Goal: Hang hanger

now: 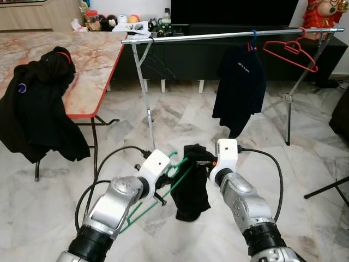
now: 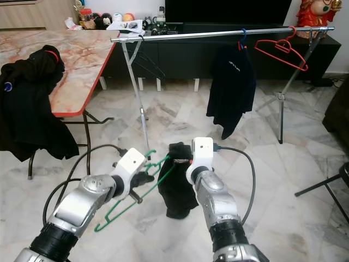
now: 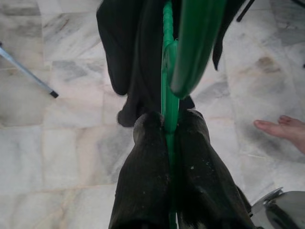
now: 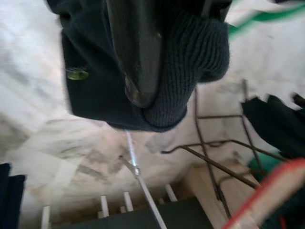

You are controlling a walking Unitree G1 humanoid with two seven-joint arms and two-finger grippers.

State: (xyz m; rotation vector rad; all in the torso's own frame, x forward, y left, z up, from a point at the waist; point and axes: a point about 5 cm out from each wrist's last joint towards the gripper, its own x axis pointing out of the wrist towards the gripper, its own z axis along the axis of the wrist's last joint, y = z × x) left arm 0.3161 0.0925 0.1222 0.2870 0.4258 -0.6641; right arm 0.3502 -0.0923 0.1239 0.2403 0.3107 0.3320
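The left gripper point(image 3: 164, 126) was clamped on the light, stiff green hanger point(image 1: 163, 188), held low before the rail point(image 1: 229, 36), while the right gripper point(image 1: 206, 162) pinched the limp black garment point(image 1: 191, 185), likely best held by its collar.

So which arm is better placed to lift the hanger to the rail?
Probably the left: its fingers are shut on the green hanger. The right gripper grips the black garment, not the hanger. The rail stands ahead.

Green plastic hanger point(image 1: 163, 188): tilted, hook uppermost, lower end angled toward floor, held low above marble floor. Dark garment point(image 1: 192, 183) bunched at its upper end, hanging limp, well short of rail point(image 1: 229, 36).
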